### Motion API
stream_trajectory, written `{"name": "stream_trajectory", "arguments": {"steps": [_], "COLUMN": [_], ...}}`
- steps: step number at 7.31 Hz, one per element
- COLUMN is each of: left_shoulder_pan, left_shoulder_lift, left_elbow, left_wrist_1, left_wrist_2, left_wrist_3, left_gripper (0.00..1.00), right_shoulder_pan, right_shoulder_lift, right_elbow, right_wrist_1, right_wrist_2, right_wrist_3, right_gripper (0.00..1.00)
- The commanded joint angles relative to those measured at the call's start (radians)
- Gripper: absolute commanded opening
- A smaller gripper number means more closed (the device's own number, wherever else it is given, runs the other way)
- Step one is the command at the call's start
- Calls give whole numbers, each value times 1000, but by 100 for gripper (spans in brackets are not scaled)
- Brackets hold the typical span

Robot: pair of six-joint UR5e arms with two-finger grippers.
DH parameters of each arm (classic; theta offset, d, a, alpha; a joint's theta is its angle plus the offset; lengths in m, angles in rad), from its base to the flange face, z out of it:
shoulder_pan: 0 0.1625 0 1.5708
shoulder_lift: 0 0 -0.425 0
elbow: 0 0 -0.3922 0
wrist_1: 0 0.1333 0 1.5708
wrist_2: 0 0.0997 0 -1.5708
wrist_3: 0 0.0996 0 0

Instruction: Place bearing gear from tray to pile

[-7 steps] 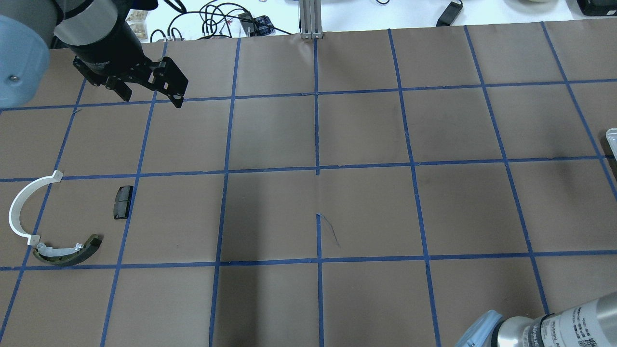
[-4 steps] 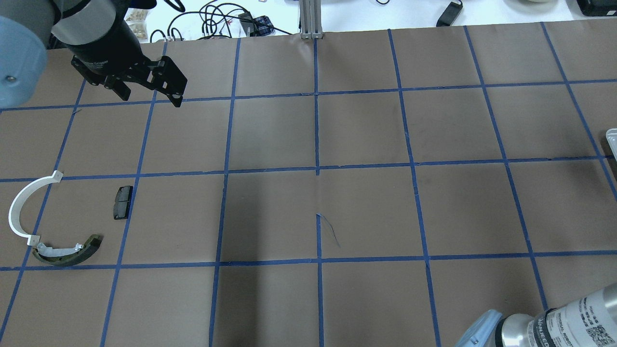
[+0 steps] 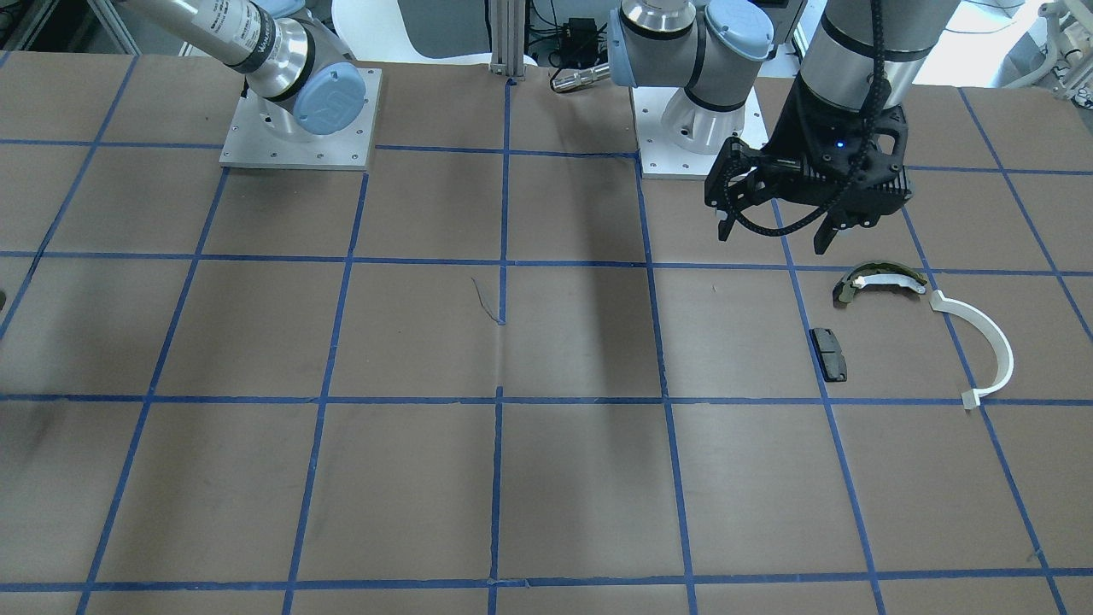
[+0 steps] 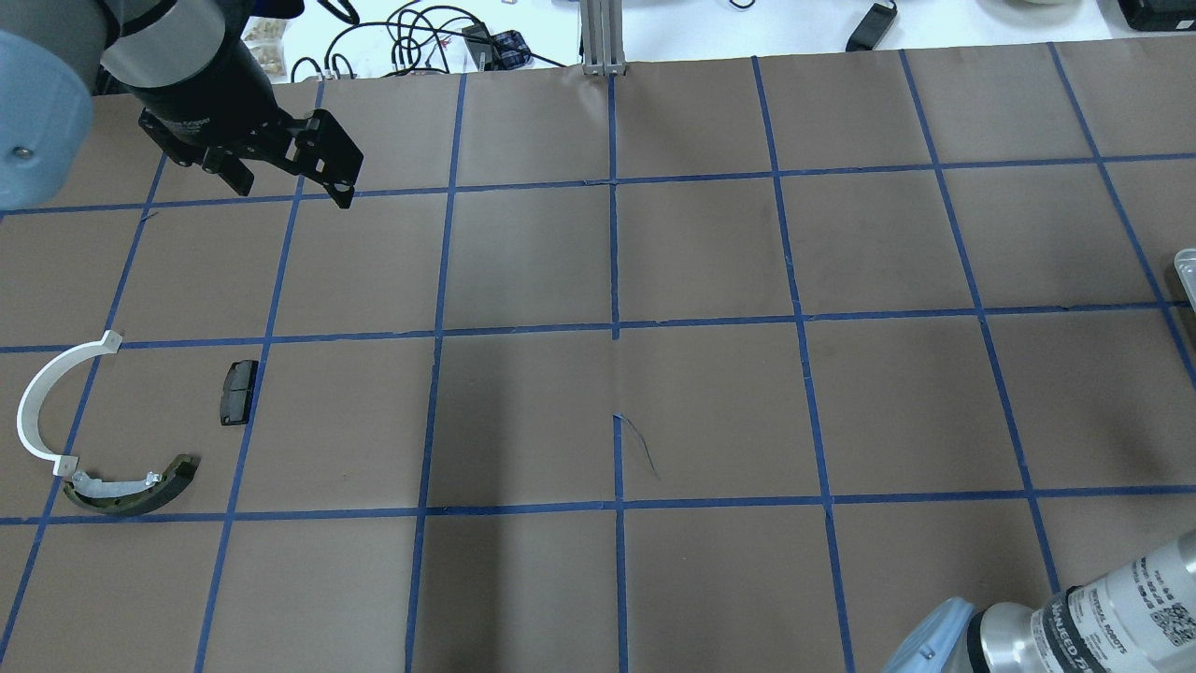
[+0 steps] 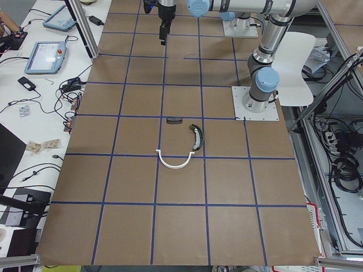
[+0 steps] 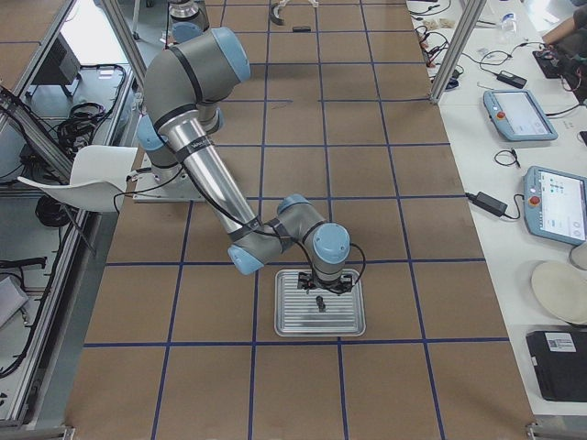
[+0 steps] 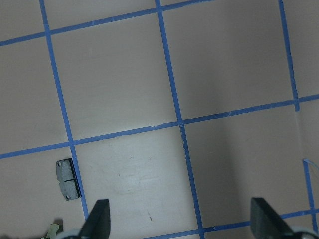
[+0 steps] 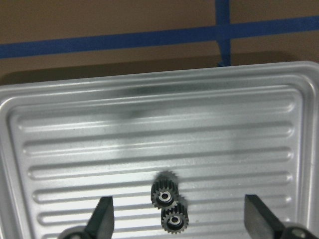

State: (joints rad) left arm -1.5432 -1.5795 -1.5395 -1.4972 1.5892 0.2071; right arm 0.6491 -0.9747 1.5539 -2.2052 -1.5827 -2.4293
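Two small dark bearing gears lie side by side on the ribbed metal tray. My right gripper is open, with its jaws spread wide on either side of the gears. In the right exterior view it hangs over the tray. The pile is a white arc, an olive shoe-shaped piece and a black pad. My left gripper is open and empty, high above the table near the pile. The pad shows in the left wrist view.
Brown paper with a blue tape grid covers the table. The tray's edge peeks in at the overhead view's right edge. Cables and a metal post stand beyond the far edge. Tablets lie on a side bench.
The right arm's forearm has shifted higher and to the right at the bottom right of the overhead view. The left gripper has barely moved.
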Motion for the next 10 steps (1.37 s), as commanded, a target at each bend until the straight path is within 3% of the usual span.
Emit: {"name": "stream_trajectory", "arguments": {"steps": [1, 7, 9, 10], "left_shoulder_pan": [0, 0, 0, 0], "left_shoulder_lift": [3, 3, 3, 3], "left_elbow": [-7, -5, -7, -5], "left_wrist_1": [0, 3, 3, 5], "left_wrist_2": [0, 2, 0, 2], "left_wrist_3": [0, 0, 0, 0], "left_gripper": [100, 100, 100, 100], "right_shoulder_pan": [0, 0, 0, 0], "right_shoulder_lift": [10, 39, 42, 45], "right_elbow": [2, -2, -6, -6], "right_wrist_1": [5, 1, 1, 1], "right_wrist_2": [-5, -34, -48, -54], "right_wrist_3": [-39, -51, -51, -51], "right_gripper": [89, 86, 58, 52]}}
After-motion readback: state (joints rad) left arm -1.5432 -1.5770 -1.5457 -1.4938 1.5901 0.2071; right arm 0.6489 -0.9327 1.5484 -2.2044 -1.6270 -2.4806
